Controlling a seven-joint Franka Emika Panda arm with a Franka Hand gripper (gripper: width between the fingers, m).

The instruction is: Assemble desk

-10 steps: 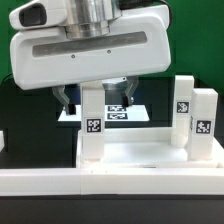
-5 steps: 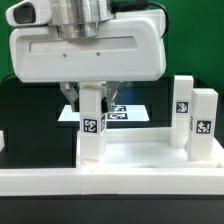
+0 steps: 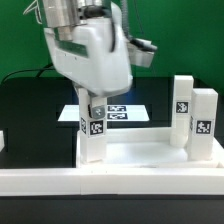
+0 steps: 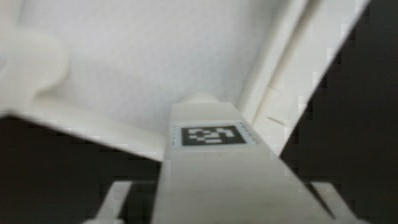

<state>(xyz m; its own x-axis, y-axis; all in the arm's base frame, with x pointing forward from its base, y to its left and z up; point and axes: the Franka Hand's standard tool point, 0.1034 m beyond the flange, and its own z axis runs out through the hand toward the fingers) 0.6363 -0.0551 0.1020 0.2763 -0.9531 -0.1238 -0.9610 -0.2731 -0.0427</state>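
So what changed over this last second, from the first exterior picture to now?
The gripper was already over the near leg, its jaws closed on the leg's top, and the wrist has since turned about the leg. The leg remains upright on the desk panel. The two far legs and the marker board stayed put.

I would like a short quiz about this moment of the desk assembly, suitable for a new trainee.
1. True or false: the gripper is closed on the top of a leg.
2. In the exterior view, how many legs stand upright on the desk panel? A) one B) three C) five
3. Fill in: behind the panel, flat on the dark table, lies the ______ board.

Key:
1. True; in the wrist view the fingers sit on either side of that leg.
2. B: the gripped one, plus two legs at the exterior view's right.
3. marker
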